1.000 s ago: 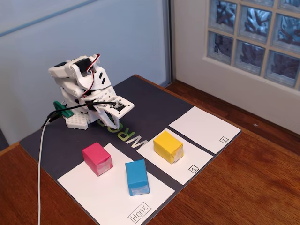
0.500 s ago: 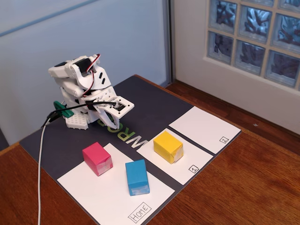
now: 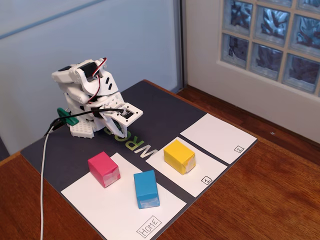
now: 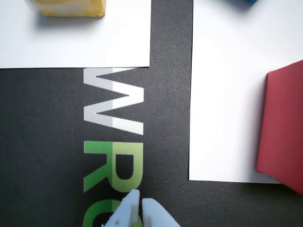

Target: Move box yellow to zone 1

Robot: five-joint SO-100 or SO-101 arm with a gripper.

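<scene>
In the wrist view the gripper (image 4: 140,204), jaws nearly shut and empty, sits at six o'clock; the box yellow (image 4: 66,8) lies well apart at eleven o'clock on zone 1 (image 4: 80,45).

arm (image 3: 87,92) folded low, fingers (image 4: 129,210) closed, empty.

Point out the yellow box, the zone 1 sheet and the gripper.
yellow box (image 3: 179,155), fixed view, its top face.
zone 1 sheet (image 3: 200,172), fixed view, bare paper near the "1".
gripper (image 4: 141,204), wrist view, between its fingertips.

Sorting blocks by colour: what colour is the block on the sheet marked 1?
Bright yellow, clearest in the fixed view.
</scene>
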